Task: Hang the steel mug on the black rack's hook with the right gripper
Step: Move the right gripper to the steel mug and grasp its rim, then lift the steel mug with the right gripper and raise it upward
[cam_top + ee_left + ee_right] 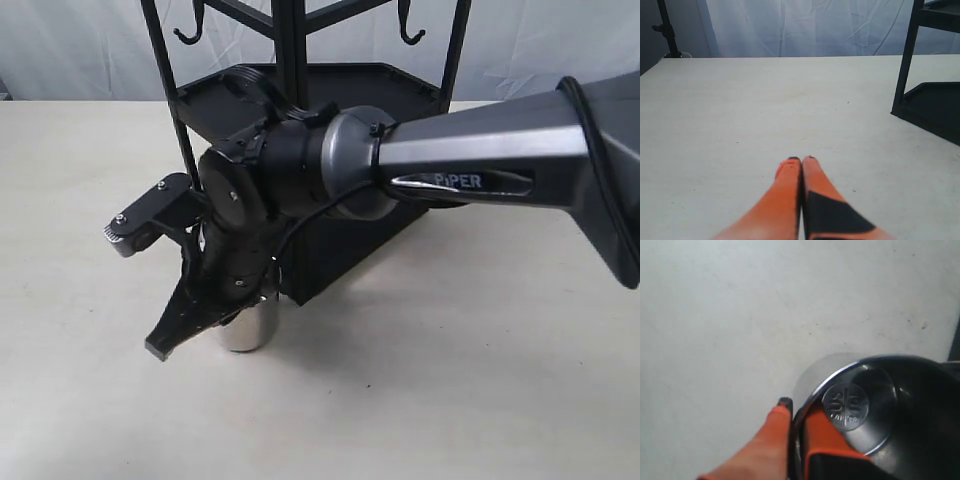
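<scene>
We are watching the steel mug (248,325) standing upright on the table (450,400), just in front of the black rack (300,100), at its near-left corner. The right gripper (200,318) is reaching across from the right and coming down over the mug's rim. In the right wrist view we are looking straight into the steel mug (875,410), its stamped bottom showing, with one orange finger (822,432) inside the wall and the other finger (771,440) outside it. We are reading this as a pinch on the rim wall, the jaws drawn together on the thin steel; a rim hold is likely leaving the handle free for hanging, though we are not seeing the handle in any view.

A hook (188,32) is hanging from the rack's top bar far above the mug, with another hook (410,30) to the right. We are judging that the lift is not yet begun, since the mug is sitting on the table.

The left gripper (801,162) is hovering over bare tabletop, fingers pressed together on nothing, well apart from the rack post (905,60), out of the working arm's way.
</scene>
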### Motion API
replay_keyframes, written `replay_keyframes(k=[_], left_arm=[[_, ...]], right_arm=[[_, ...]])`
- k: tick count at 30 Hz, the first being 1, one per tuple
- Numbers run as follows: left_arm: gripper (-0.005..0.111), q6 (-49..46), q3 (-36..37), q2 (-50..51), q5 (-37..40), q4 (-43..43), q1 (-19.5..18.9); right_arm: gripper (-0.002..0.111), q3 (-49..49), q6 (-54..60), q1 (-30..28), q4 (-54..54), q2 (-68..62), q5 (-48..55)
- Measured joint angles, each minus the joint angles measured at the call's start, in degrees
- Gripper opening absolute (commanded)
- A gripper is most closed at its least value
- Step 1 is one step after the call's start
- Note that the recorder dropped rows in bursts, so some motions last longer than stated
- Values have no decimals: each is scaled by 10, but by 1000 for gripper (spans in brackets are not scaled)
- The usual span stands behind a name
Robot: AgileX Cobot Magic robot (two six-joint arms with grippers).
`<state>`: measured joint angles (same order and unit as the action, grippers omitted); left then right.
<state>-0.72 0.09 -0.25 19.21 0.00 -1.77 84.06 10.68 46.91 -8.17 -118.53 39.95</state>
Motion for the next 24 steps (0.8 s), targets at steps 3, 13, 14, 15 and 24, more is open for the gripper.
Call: replay_keyframes(k=[3,13,14,15,24], left_arm=[[0,0,0,0,0,0,0],[0,0,0,0,0,0,0],[0,0,0,0,0,0,0],[0,0,0,0,0,0,0],[0,0,0,0,0,0,0]], right_arm=[[-1,0,-1,41,2,26,-19],[-1,-187,-76,134,133,165,-472],[-1,-201,-49,134,132,166,-511],[-1,-207,-26,133,130,167,-535],[-1,-219,362,133,-200,168,-723]])
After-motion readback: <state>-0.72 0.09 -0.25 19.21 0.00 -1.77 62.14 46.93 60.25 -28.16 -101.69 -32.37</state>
